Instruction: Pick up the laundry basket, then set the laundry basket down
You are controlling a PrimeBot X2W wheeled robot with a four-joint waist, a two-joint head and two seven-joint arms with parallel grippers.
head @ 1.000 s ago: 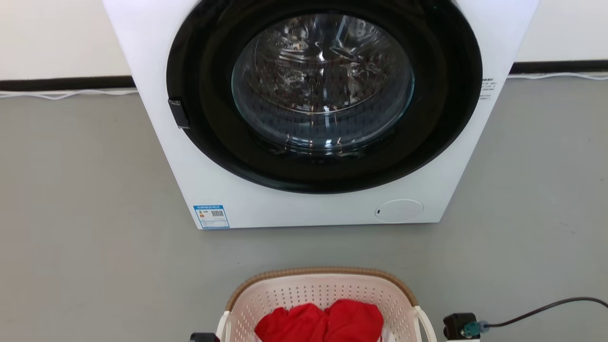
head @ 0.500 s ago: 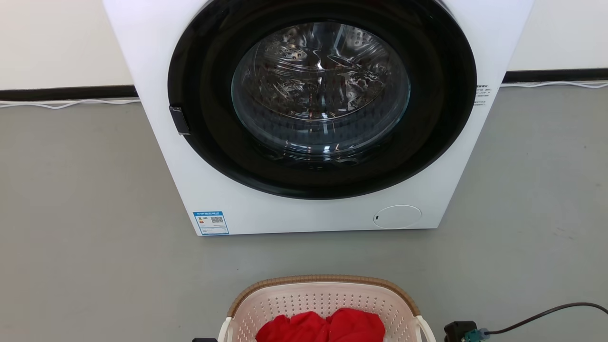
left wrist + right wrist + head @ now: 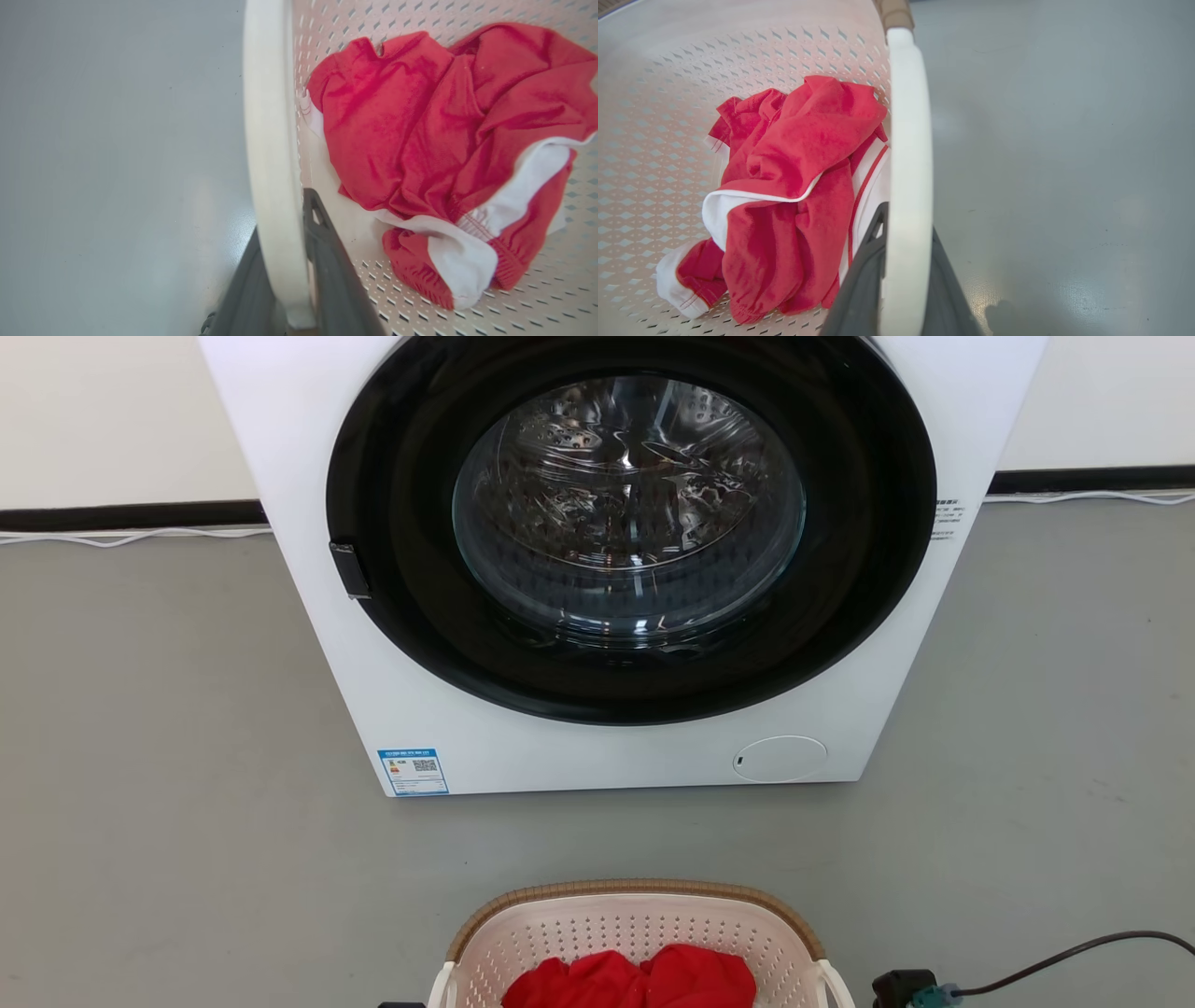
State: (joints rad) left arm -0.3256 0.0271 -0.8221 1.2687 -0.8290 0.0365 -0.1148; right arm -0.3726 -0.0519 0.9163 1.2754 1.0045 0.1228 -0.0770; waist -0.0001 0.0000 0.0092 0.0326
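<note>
The laundry basket (image 3: 635, 890), cream with perforated walls and a brown woven-look rim, sits at the bottom edge of the head view, in front of the washing machine. It holds red and white clothes (image 3: 411, 121). My left gripper (image 3: 282, 219) is shut on the basket's white left handle (image 3: 271, 116), one dark finger on each side of it. The right gripper (image 3: 908, 224) clamps the white right handle (image 3: 908, 116) the same way. I cannot tell whether the basket rests on the floor or hangs above it.
A white front-loading washing machine (image 3: 597, 761) stands straight ahead on the grey floor, its round dark door (image 3: 630, 523) closed. A black cable (image 3: 1074, 947) runs from my right wrist off to the right. Open floor (image 3: 168, 756) lies on both sides.
The whole head view has shifted slightly, so the camera moved. The basket sits a little lower in the view and a little further from the washer's base. Both grips are unchanged.
</note>
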